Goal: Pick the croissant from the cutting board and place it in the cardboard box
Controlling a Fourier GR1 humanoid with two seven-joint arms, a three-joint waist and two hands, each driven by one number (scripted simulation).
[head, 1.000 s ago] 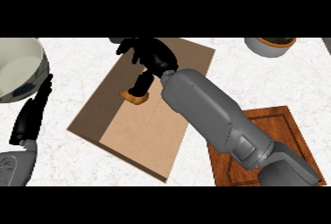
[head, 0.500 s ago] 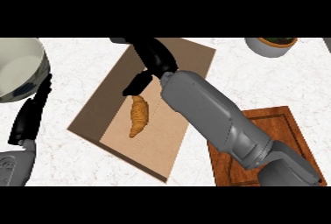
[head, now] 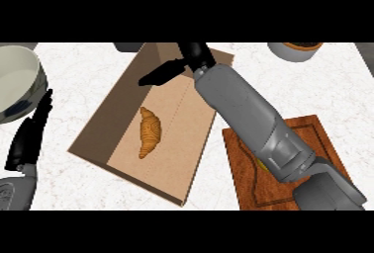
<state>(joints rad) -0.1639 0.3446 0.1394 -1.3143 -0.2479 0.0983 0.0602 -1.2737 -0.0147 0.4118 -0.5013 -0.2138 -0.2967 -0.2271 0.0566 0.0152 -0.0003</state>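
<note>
Croissant [head: 149,132] lies flat inside the cardboard box [head: 110,133], w/ its long axis running near-to-far, roughly mid-floor, nothing touching it.

Nearest, at the lower right: the cutting board [head: 314,133], reddish-brown wood w/ a groove round its edge, sits on the white speckled table [head: 80,74]; most of it is covered by the right forearm, and a bit of a yellow potato shows on the part that can be seen. The grey right forearm comes in from the lower right corner, crosses over the board and runs diagonally up-left over the box's right wall.

Left side, near: left hand [head: 29,136] rests by the picture's left edge, black fingers straight and pointing up, holding nothing, apart from the box.

Mid: the box is a shallow open tray w/ brown walls and a lighter tan floor, angled on the table; only the croissant is in it.

Farther: right hand [head: 179,66] hangs over the box's far end, fingers relaxed and spread, one part pointing left, empty.

Far left: a pale round bowl [head: 18,79], cut off by the edge; contents can't be told. Far right: a small grey pot [head: 292,50] w/ brown stuff inside. No writing readable anywhere.
</note>
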